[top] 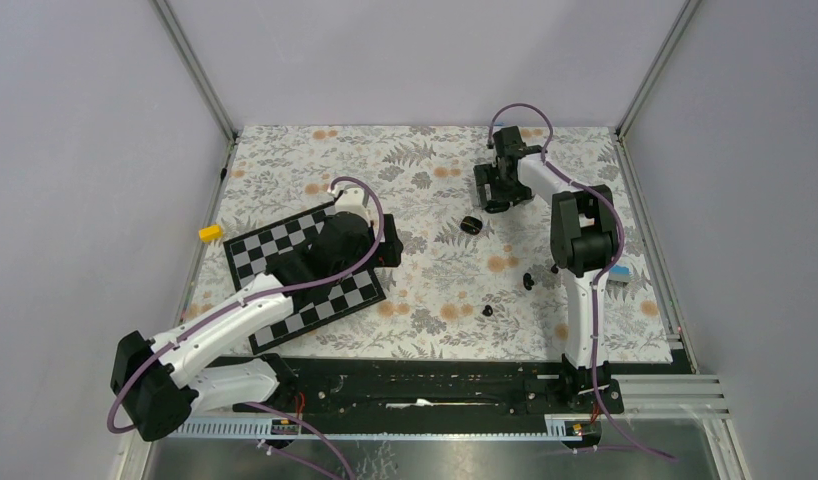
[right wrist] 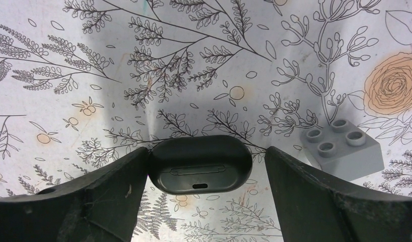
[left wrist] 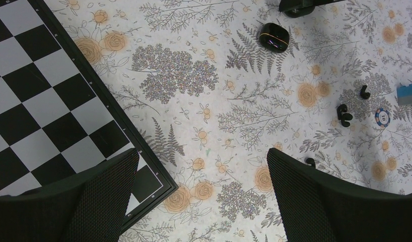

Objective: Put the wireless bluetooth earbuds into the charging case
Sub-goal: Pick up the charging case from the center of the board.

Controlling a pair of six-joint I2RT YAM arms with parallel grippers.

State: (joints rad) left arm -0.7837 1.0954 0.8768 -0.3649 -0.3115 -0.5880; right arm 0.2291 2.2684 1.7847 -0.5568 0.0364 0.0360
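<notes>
The black charging case (right wrist: pixel 199 164) lies on the floral cloth, hinge and port side toward the right wrist camera. It shows between the fingers of my open right gripper (right wrist: pixel 206 151), against the left finger's edge and with a gap to the right finger. From above, the case (top: pixel 472 224) sits just in front of the right gripper (top: pixel 497 198). Two small black earbuds (top: pixel 528 281) (top: pixel 487 311) lie loose on the cloth nearer the bases. My left gripper (left wrist: pixel 203 154) hangs open and empty by the checkerboard corner. From there I see the case (left wrist: pixel 273 37) and the earbuds (left wrist: pixel 344 115) (left wrist: pixel 310 162).
A checkerboard (top: pixel 303 270) lies under the left arm. A grey brick (right wrist: pixel 342 146) sits right of the right gripper. A yellow block (top: pixel 211 233), a blue block (left wrist: pixel 408 94), a round chip (left wrist: pixel 382 117) and another small black piece (left wrist: pixel 364 92) lie around.
</notes>
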